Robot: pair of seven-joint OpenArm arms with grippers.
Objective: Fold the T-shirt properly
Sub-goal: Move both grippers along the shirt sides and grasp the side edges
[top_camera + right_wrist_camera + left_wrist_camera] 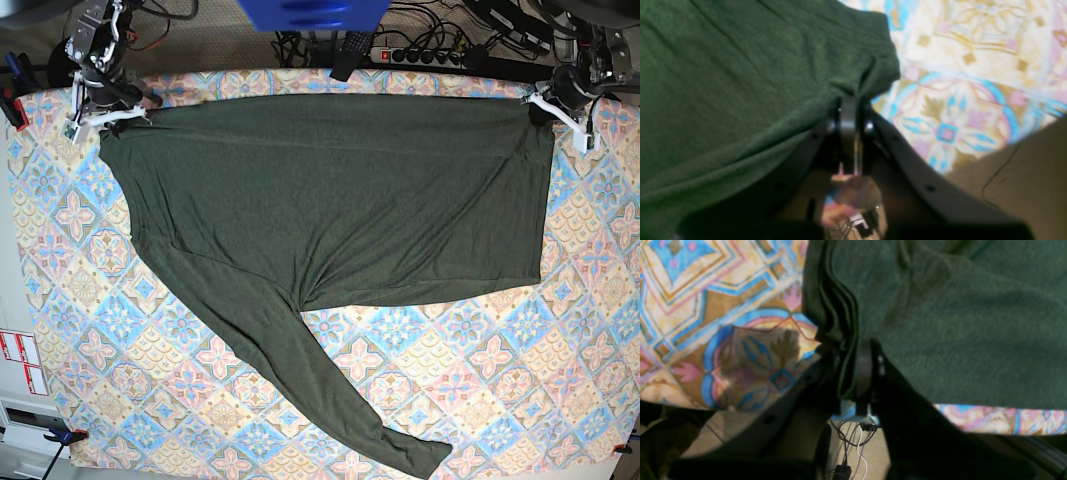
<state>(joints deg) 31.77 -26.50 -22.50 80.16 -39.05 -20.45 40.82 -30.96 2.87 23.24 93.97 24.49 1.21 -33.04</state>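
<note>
step: far edge drawn taut | dark olive-green thin knit long-sleeved T-shirt pinched at both far corners by closed left hand and right hand | advice: corners to be lifted level, loose sleeve watched

The shirt lies spread on the tablecloth, its far edge along the table's back side. The right gripper clamps one far corner, the left gripper the other. One sleeve trails toward the near edge.
</note>
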